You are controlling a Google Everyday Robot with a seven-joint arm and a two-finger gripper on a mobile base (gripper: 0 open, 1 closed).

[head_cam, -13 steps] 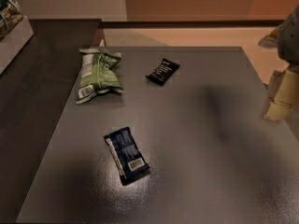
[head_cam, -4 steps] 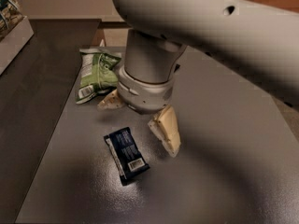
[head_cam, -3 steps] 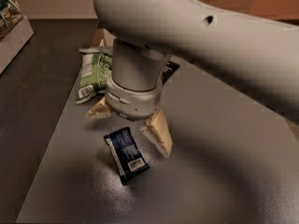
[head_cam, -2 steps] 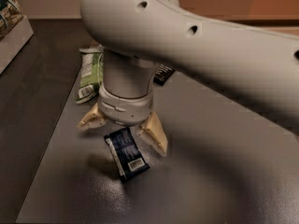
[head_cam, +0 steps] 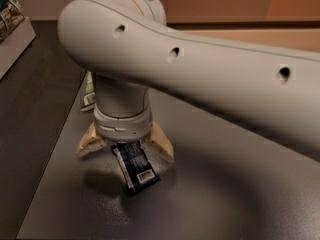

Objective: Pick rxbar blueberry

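Note:
The rxbar blueberry [head_cam: 136, 167] is a flat dark navy wrapper with a white barcode label, lying on the grey table [head_cam: 225, 204] at the front left. My gripper [head_cam: 125, 146] hangs straight over its far end, open. One pale finger [head_cam: 89, 141] stands to the bar's left and the other [head_cam: 162, 143] to its right, so the bar's top end lies between them. The wrist hides the bar's far end. The big white arm crosses the whole upper view.
A green-and-white snack bag [head_cam: 89, 91] shows partly behind the wrist at the left. The black bar wrapper is hidden by the arm. A white box [head_cam: 12, 31] stands at the far left on a darker counter. The table's left edge runs close to the gripper.
The arm has swung in from the right and moved left and down over the bar. The fingers now straddle the bar's far end. The bar has not moved.

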